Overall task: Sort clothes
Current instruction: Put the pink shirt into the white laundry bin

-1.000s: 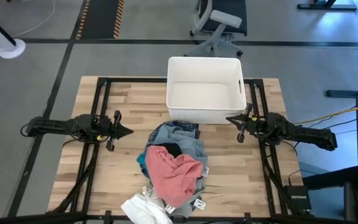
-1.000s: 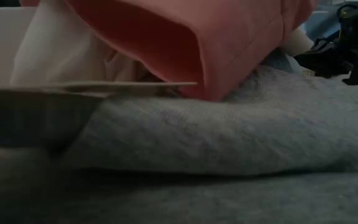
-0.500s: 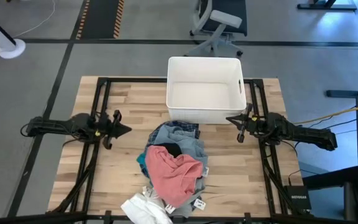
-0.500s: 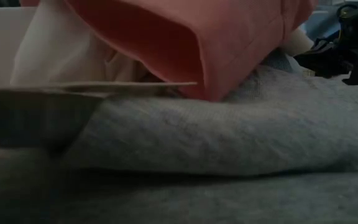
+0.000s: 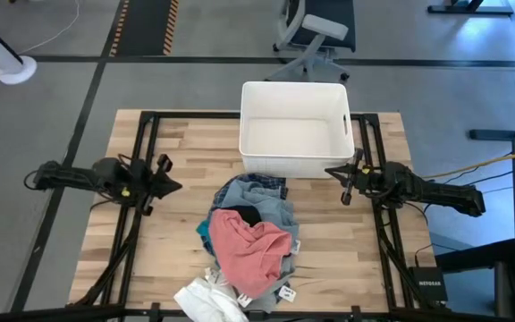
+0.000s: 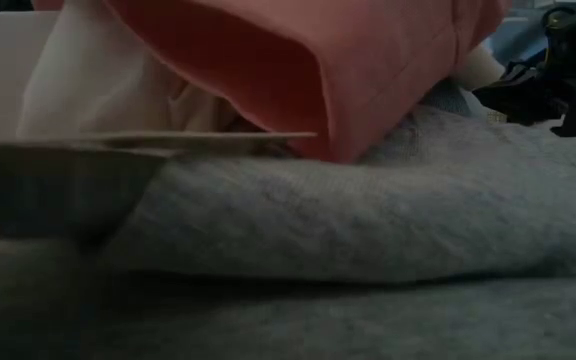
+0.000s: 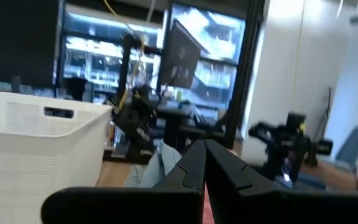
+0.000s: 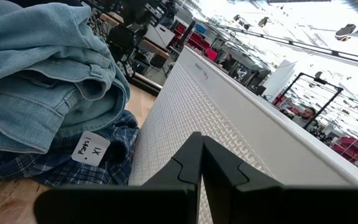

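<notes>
The clothes (image 5: 250,240) lie in a heap on the wooden table, near its middle. A pink garment (image 5: 253,249) is on top, and a white one (image 5: 206,302) lies at the near edge. Light blue denim (image 8: 42,62) and dark plaid (image 8: 67,165) with a white tag (image 8: 91,149) are on the far side. My left gripper (image 5: 179,186) hovers shut, left of the heap, touching nothing. My right gripper (image 5: 329,171) hovers shut, right of the heap, beside the white bin (image 5: 295,128).
The white bin stands at the table's far middle, its wall (image 8: 229,124) close beside my right gripper. In the low view, pink cloth (image 6: 368,60) and grey cloth (image 6: 368,220) fill the picture. Black frame rails (image 5: 141,161) run along the table's sides. An office chair (image 5: 316,36) stands beyond the table.
My left gripper has risen, tipped its fingers upward and drawn back a little toward the table's left edge, staying shut. The clothes and my right gripper have kept still.
</notes>
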